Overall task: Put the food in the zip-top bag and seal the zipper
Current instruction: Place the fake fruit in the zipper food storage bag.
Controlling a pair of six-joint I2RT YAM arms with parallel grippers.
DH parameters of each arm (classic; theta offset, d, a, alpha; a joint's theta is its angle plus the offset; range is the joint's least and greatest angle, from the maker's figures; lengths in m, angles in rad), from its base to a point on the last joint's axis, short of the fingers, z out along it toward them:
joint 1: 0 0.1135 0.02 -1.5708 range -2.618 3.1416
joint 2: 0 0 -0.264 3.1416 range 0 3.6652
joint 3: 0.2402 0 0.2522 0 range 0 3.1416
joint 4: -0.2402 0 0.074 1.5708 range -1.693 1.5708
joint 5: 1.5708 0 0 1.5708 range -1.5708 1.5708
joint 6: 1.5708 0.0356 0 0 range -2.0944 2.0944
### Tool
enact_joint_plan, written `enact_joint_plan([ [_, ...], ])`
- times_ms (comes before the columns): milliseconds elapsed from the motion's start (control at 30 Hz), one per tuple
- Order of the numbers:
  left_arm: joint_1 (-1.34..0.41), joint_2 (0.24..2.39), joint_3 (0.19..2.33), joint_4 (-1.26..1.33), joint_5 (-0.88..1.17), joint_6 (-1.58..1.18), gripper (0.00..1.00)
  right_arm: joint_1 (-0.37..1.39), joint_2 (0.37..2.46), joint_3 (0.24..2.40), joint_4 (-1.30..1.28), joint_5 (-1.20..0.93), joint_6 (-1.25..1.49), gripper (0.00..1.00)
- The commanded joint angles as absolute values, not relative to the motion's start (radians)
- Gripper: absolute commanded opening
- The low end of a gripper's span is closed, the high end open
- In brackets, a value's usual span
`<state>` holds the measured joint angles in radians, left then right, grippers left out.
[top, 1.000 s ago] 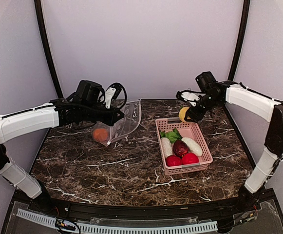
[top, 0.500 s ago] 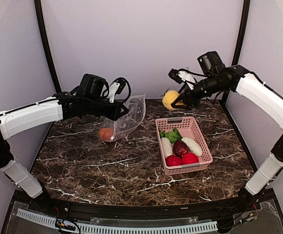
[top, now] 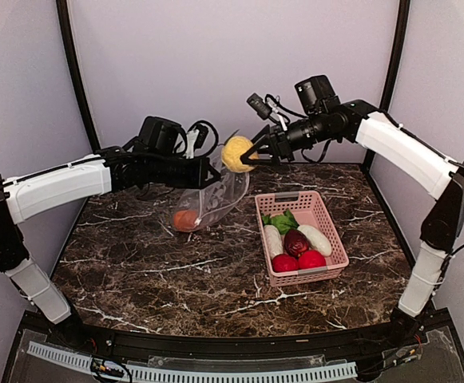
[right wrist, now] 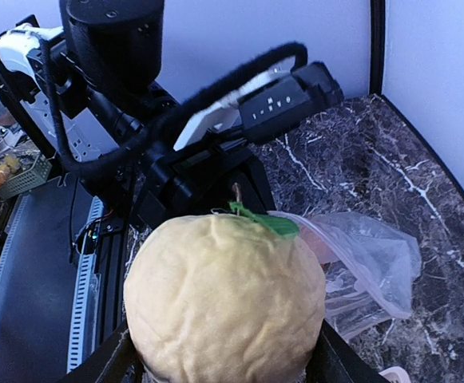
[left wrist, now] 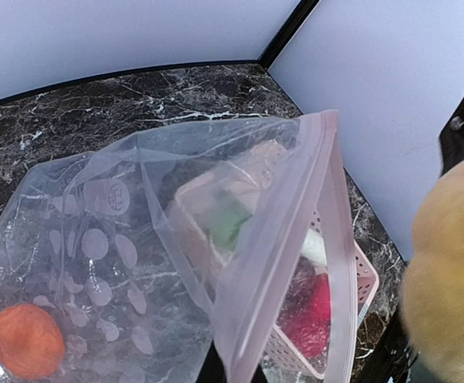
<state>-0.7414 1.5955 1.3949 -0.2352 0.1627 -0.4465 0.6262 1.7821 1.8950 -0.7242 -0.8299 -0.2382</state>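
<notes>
While our right tool (top: pixel 250 152) grips the yellow ball (top: pixel 235 153) just above it, our left tool (top: pixel 206 171), pinched shut on the zip-top bag (top: pixel 216 198) at its zipper (left wrist: pixel 337 239) edge, holds the mouth up off the bench (top: pixel 136 271) so it gapes for the drop. One orange ball (top: pixel 186 219) lies inside, and the remaining food (top: pixel 297 243) waits in the pink basket (top: pixel 340 239).
</notes>
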Motion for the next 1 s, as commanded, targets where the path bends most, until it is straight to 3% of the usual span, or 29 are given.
enact_joint_plan([
  [0,-0.753,1.613,1.443,-0.168,0.167,-0.538,0.01,0.642,1.846,1.905,-0.68,-0.893,-0.153,0.56],
  [500,-0.758,1.55,1.381,-0.004,0.089,-0.708,0.01,0.692,1.857,1.83,-0.685,-0.632,-0.182,0.57],
  [800,-0.763,1.567,1.371,-0.008,0.1,-0.721,0.01,0.743,1.901,1.892,-0.719,-0.447,-0.214,0.59],
  [967,-0.763,1.553,1.355,-0.009,0.086,-0.72,0.01,0.751,1.931,1.939,-0.746,-0.518,-0.212,0.72],
])
